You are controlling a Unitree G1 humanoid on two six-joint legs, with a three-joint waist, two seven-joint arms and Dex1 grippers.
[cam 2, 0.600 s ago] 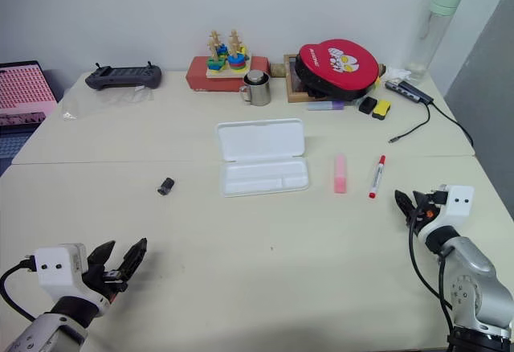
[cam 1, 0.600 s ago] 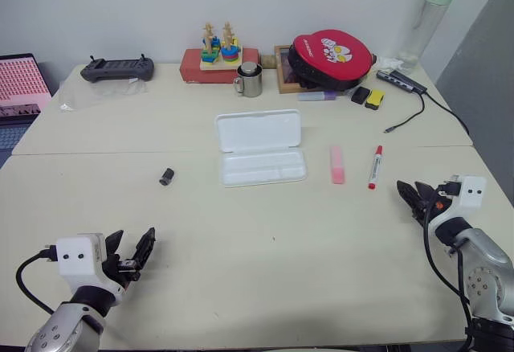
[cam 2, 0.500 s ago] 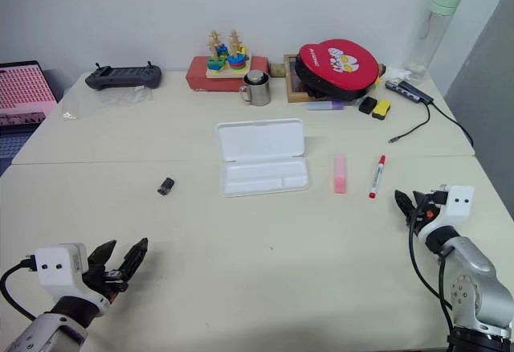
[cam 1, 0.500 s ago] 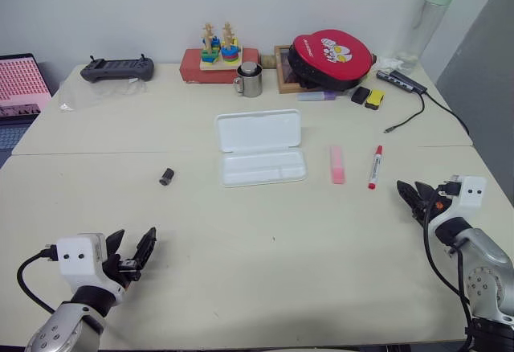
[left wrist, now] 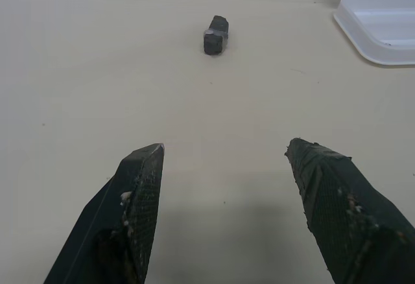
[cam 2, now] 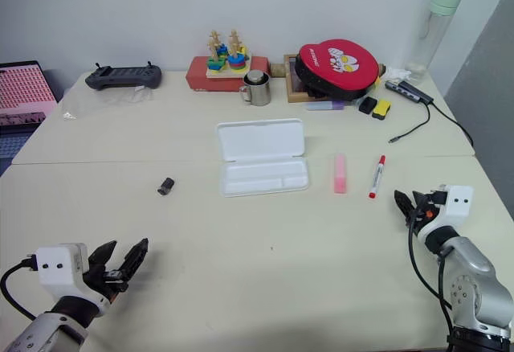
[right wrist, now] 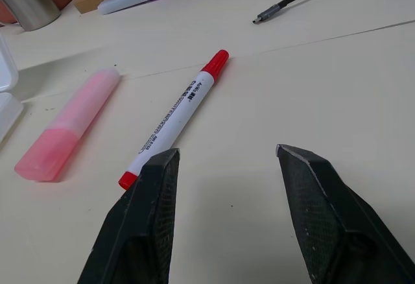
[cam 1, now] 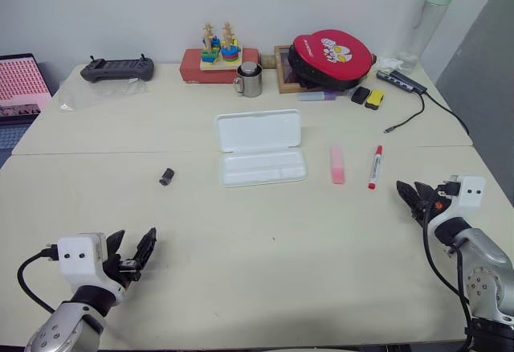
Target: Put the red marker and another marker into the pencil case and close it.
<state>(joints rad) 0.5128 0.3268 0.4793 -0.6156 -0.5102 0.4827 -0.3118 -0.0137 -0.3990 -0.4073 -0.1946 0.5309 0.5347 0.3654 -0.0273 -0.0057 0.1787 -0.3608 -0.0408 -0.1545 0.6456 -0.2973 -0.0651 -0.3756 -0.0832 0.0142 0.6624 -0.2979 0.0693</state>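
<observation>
Presently, my right jaws (right wrist: 224, 161): wide, empty.
Slim white red-capped marker (right wrist: 174, 118): light, stiff, slippery; grip mid-barrel.
My left jaws (left wrist: 224, 167): wide, empty.

- Pale table (cam 1: 265, 272), a seam running across its width.
- Mid-table: open pencil case (cam 1: 260, 148), pink highlighter (cam 1: 336, 165) beside it, red marker (cam 1: 374, 166) further right, small dark cap (cam 1: 166, 177) to the left.
- Far edge: controller (cam 1: 117, 68), steel mug (cam 1: 249, 79), red pouch (cam 1: 332, 57), bottle (cam 1: 428, 21), cable (cam 1: 418, 107).
</observation>
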